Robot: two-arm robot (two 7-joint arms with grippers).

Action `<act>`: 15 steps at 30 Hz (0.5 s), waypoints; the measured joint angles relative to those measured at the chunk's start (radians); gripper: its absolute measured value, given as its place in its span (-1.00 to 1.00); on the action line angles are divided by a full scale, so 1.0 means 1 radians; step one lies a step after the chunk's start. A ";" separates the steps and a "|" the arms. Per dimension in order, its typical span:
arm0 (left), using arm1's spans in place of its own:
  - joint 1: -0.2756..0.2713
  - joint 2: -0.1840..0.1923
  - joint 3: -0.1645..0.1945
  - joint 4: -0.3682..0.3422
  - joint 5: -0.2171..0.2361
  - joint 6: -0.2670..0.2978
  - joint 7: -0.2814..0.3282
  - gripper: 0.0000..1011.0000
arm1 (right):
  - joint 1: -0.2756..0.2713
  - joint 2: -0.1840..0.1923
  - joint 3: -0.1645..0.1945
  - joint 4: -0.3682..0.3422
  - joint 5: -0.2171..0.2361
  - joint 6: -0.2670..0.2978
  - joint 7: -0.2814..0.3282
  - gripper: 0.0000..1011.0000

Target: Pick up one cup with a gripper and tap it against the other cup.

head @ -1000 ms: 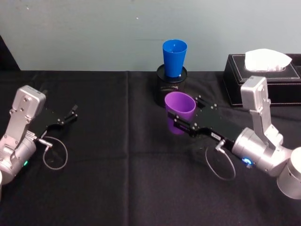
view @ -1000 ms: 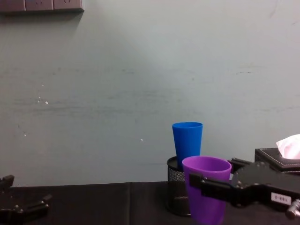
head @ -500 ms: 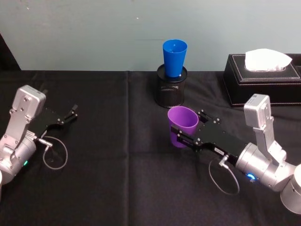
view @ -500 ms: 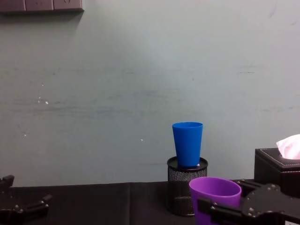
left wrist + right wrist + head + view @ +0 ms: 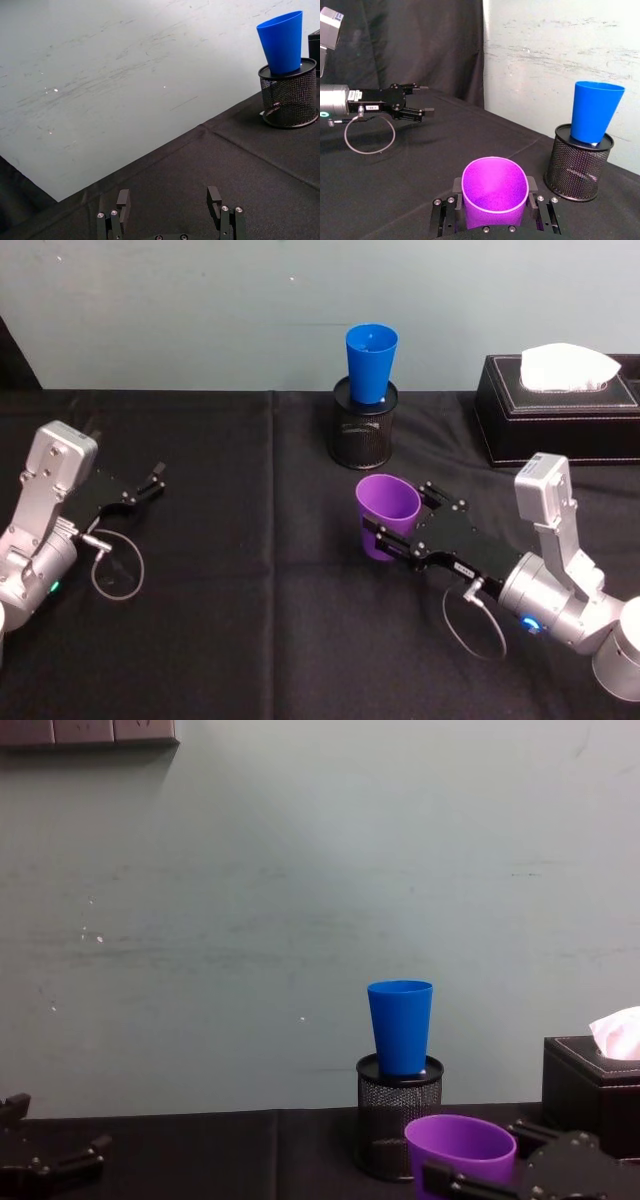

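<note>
Item: purple cup (image 5: 495, 194). It is standing upright, mouth up, over the middle of the black tablecloth (image 5: 250, 620), right of centre. Whether its base is touching the cloth cannot be told.

Holder: right gripper (image 5: 397, 508). It is reaching in from the right, low over the table, and its black fingers (image 5: 535, 197) are clamping the purple cup from both sides, just below the rim.

Other cup: blue cup (image 5: 371, 362). It is sitting upright on the flat, closed top of the black mesh pen holder (image 5: 364, 435), at the back of the table near the wall. The purple cup is positioned in front of the holder, apart from both it and the blue cup.

Idle: left gripper (image 5: 168, 200). It is hanging low over the left part of the cloth, its fingers spread apart and gripping nothing.

Also present: black tissue box (image 5: 560, 420), lying at the right rear with a white tissue sticking out of it.
</note>
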 joint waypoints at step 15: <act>0.000 0.000 0.000 0.000 0.000 0.000 0.000 0.99 | 0.003 -0.021 -0.003 0.041 -0.006 -0.022 0.007 0.44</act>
